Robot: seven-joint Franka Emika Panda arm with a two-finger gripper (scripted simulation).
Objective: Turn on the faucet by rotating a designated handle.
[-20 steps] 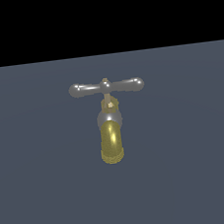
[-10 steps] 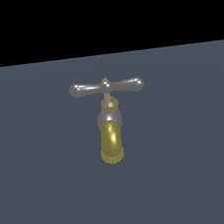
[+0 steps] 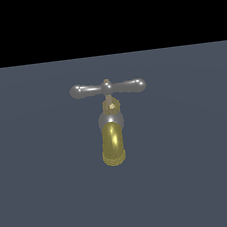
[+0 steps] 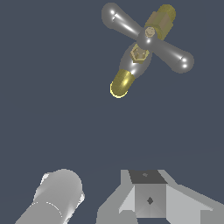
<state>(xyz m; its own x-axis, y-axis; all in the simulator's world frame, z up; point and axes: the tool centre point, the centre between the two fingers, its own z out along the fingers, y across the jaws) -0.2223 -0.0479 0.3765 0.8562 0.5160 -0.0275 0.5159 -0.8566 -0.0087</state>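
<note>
While no arm shows in the exterior view, the faucet [image 3: 112, 136] stands alone, its crossbar handle [image 3: 107, 88] level above the golden spout. Seen from the wrist, handle [image 4: 148, 36] lies well ahead of the gripper [image 4: 105, 199]; finger spread unclear. Best approach: push one bulbous end sideways.

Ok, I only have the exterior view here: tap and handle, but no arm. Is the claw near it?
Observer: The wrist view shows grey parts of the claw, clear of the tap and touching nothing.
Operator: Open or shut?
Observer: Cannot tell; its fingertips do not show clearly.
Operator: Anything behind the handle?
Observer: A brass piece sticks out past the handle, opposite the spout.
</note>
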